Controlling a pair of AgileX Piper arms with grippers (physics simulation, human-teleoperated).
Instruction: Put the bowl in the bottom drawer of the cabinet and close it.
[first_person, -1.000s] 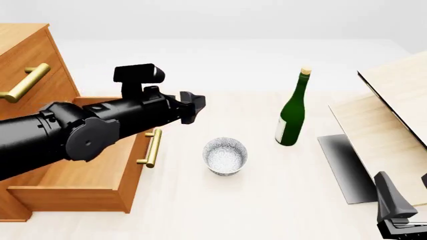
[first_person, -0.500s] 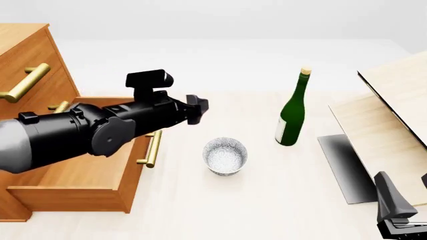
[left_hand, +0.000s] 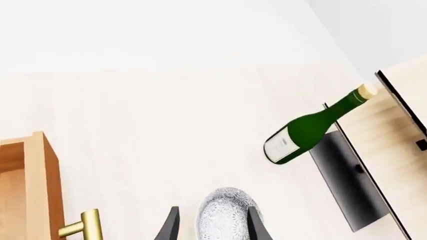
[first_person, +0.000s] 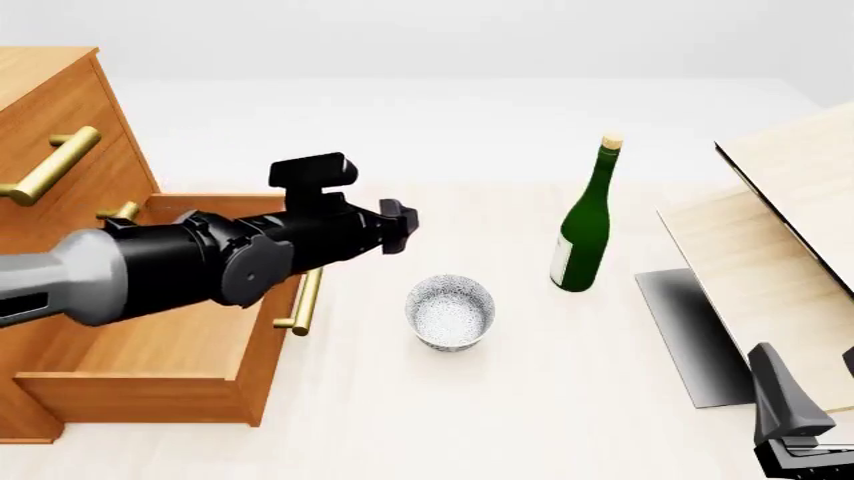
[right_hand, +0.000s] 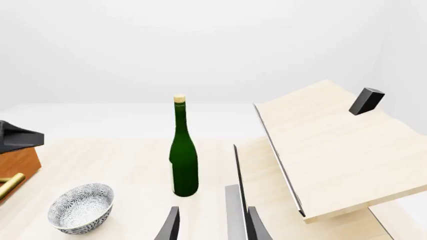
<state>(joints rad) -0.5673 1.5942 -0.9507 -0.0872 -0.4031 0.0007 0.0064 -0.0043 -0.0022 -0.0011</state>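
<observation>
The speckled white bowl (first_person: 451, 313) stands upright on the table, just right of the bottom drawer (first_person: 147, 345). That drawer is pulled out of the cabinet (first_person: 60, 125), and its brass handle (first_person: 307, 297) faces the bowl. My left gripper (first_person: 400, 224) hovers above the handle, up and to the left of the bowl and apart from it. In the left wrist view its fingers (left_hand: 171, 226) are spread, and the bowl (left_hand: 225, 219) shows beyond them. My right gripper (first_person: 790, 425) sits low at the near right, open (right_hand: 212, 220) and empty. The bowl (right_hand: 81, 207) lies far off to its side.
A tall green bottle (first_person: 583, 232) stands behind and to the right of the bowl. Slanted pale wood boards (first_person: 787, 220) with a dark panel (first_person: 687, 335) fill the right side. The two upper drawers of the cabinet are shut.
My left arm has swung away from the camera, and its gripper has edged slightly right and down toward the bowl. The bowl, the drawer and the right arm have not moved.
</observation>
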